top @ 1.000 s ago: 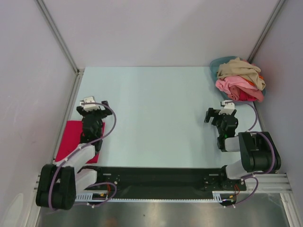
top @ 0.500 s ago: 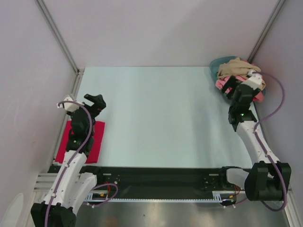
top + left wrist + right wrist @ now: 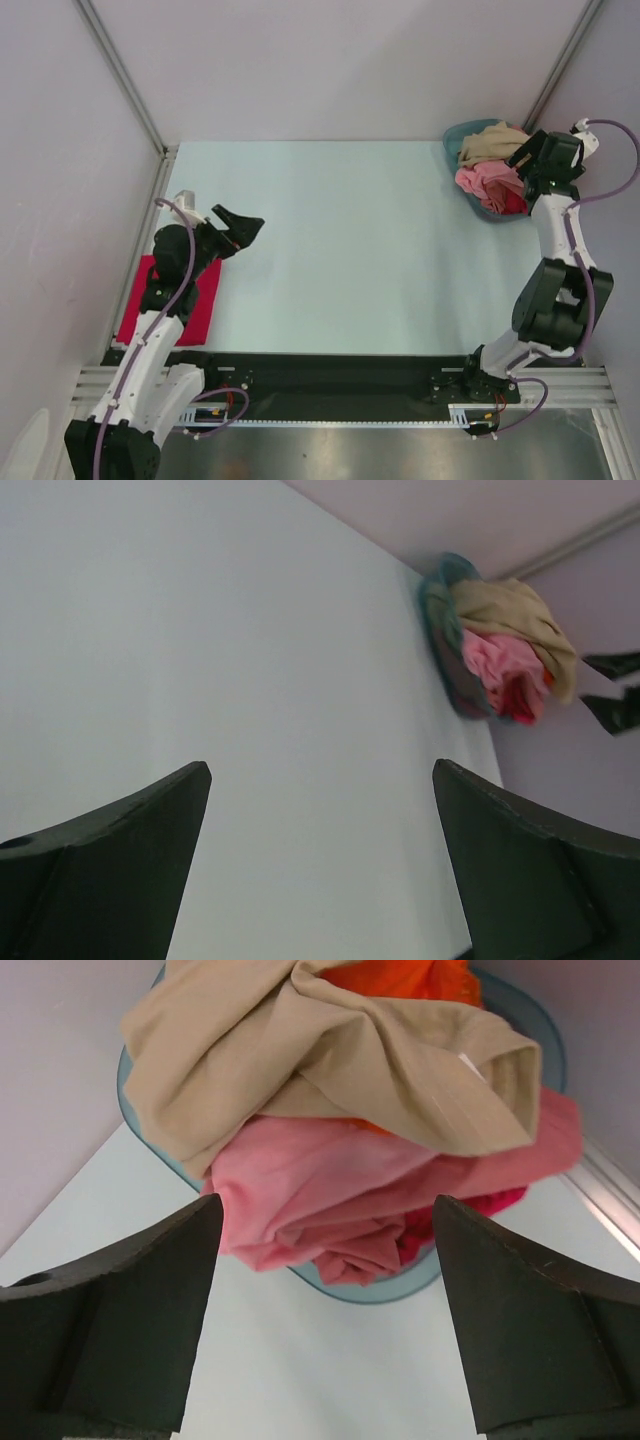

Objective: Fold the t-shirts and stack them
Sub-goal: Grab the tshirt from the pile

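The right gripper (image 3: 325,1205) is tilted and points toward the teal basin (image 3: 535,1035), which stands in the far right corner of the worktop (image 3: 340,240). Its jaws stand wide apart and nothing is between them.

In the basin lies a crumpled heap. The tan t-shirt (image 3: 330,1060) is on top, the pink t-shirt (image 3: 400,1185) is under it and bulges over the near rim, the orange t-shirt (image 3: 400,980) shows at the back, and a bit of a red t-shirt (image 3: 495,1202) shows low at the side. In the right wrist view the pink cloth sits between the two jaws and the tan one just beyond them. The heap has no clear long axis; only the tan folds run crosswise to the jaws.

The left gripper (image 3: 240,227) is also wide open and empty. It points across the bare middle of the worktop, well apart from the basin, so the right arm is by far the nearer one. Under the left arm a folded magenta-red t-shirt (image 3: 135,310) lies flat at the left edge.
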{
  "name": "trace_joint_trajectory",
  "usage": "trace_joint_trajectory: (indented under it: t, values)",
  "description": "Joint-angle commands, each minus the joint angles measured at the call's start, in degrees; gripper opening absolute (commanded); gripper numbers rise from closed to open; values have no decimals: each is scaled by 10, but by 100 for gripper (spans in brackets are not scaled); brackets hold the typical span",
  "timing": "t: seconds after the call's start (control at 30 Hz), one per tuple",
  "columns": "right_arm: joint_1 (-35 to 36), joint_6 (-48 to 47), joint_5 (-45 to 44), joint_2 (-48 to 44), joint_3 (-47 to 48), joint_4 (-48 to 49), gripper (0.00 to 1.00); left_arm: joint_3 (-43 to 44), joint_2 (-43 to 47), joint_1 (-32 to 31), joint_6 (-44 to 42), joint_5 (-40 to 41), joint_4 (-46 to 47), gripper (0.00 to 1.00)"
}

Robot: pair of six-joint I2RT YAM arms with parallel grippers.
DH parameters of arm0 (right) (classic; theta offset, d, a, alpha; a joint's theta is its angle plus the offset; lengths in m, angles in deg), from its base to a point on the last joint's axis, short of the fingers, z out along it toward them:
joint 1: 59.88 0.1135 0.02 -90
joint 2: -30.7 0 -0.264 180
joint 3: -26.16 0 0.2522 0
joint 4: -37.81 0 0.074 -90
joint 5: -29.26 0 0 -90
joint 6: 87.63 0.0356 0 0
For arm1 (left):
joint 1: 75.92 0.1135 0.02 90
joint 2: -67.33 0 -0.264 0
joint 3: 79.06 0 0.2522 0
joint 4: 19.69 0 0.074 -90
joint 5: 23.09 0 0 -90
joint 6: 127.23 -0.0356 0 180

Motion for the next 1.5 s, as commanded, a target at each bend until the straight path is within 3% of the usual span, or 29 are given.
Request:
trace_joint_trajectory:
  t: [0.0,0.17,0.43,0.63,0.83,1.0,1.13,1.47]
  values:
    - [-1,36,38,60,60,25,90,-18,-28,3,25,-174,97,100]
    - [-2,64,19,137,85,97,85,-23,-56,3,12,-233,129,95]
    - [16,46,-40,178,105,180,79,-13,-80,2,7,-261,129,92]
    - [24,57,-52,179,126,158,79,-19,-79,1,11,-270,126,89]
    - [51,58,-90,162,178,35,84,-12,-70,1,12,-275,114,88]
    - [72,47,-121,142,167,33,87,-10,-69,0,15,-275,108,88]
    - [72,47,-149,194,227,-10,84,-8,-71,0,15,-273,106,88]
    - [82,26,-197,329,334,20,74,-5,-71,0,-2,-256,75,87]
